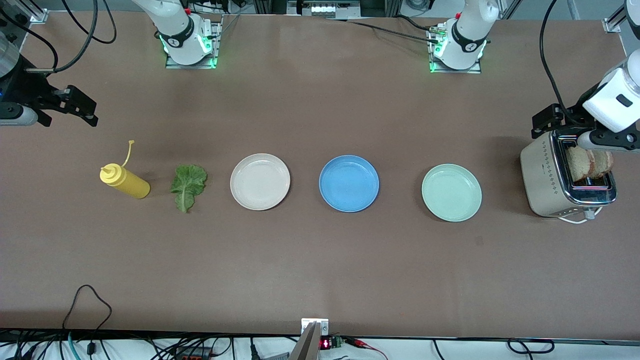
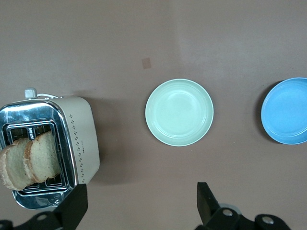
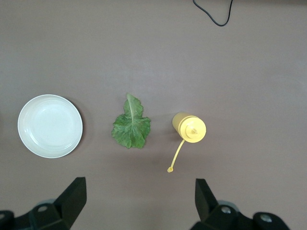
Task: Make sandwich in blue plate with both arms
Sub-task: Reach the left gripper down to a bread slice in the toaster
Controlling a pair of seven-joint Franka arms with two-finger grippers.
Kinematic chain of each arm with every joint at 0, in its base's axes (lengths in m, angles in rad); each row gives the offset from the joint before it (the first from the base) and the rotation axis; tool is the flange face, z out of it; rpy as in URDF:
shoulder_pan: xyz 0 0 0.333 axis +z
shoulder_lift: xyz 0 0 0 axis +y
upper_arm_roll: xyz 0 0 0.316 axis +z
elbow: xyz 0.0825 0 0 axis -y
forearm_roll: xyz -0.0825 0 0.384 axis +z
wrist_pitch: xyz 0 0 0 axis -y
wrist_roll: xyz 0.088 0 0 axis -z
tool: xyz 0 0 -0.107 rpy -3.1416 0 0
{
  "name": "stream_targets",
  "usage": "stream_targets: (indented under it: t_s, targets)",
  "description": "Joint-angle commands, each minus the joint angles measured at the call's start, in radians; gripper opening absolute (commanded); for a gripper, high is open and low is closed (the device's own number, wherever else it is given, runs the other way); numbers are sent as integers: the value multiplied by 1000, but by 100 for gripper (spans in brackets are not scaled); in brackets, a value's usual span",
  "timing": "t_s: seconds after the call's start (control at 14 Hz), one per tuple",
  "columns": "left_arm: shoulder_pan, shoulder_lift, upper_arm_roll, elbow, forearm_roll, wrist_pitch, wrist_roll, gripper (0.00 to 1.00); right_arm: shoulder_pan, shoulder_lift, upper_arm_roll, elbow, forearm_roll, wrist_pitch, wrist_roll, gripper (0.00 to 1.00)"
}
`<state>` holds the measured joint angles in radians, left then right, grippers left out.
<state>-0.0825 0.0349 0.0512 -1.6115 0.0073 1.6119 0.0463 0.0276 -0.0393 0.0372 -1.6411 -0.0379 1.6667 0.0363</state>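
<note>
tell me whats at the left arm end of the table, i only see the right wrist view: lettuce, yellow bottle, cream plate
Observer: A cream-and-chrome toaster stands at that end, two tan bread slices sticking up from its slots.
Operator: where is the left gripper
Observer: The open left gripper hangs above the table beside the toaster, holding nothing.
Operator: is the blue plate loaded
Observer: No. The round blue plate is bare, between the cream-white plate and a pale mint-green plate.

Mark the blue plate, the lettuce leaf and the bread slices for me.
blue plate point(image 1: 349, 183): front view, bare middle of the dish.
lettuce leaf point(image 1: 188, 185): front view, middle of the leaf.
bread slices point(image 2: 29, 160): left wrist view, upper crust, standing in the toaster.
</note>
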Motion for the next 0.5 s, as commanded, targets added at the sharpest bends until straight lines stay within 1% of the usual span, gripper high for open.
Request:
stream_targets:
  t_s: [0.0,0.14,0.36,0.43]
  targets:
    - [0,16,-1,35,22,-35,-13,100,-3,-22,6,-20,-8,4,13,100]
    - [-3,20,-1,35,22,-78,-11,100,-3,-22,6,-20,-8,4,13,100]
    - [1,45,1,41,19,-81,-11,100,-5,-21,4,-20,-7,1,13,100]
    - [1,75,1,45,23,-81,-9,100,-3,-21,4,-20,-7,1,13,100]
